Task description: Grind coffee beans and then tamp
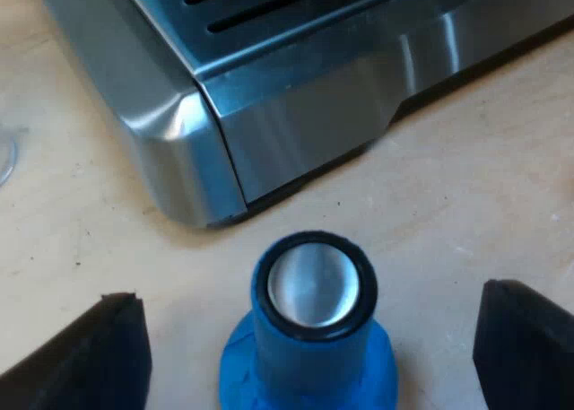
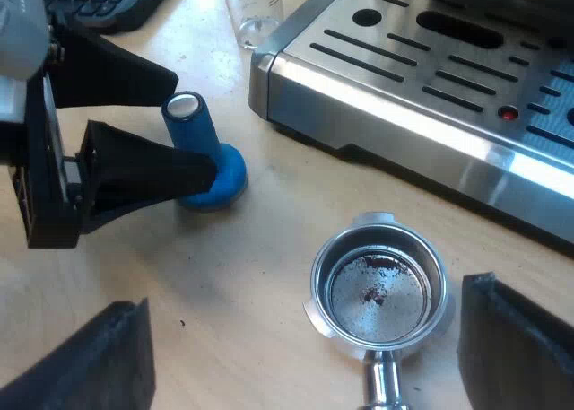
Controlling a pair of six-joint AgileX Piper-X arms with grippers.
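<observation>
the left gripper is spread wide, with the blue tamper with a shiny metal top upright between its fingers on the pale wooden worktop, near the brushed steel espresso machine. the right gripper, also spread, hangs over the round metal holder, which lies between its fingers.

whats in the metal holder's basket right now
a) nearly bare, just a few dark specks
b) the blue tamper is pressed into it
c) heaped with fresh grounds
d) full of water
a: the metal holder lies on the table with its shiny basket floor showing and only a few dark crumbs on it, while the blue tamper stands apart from it.
</observation>
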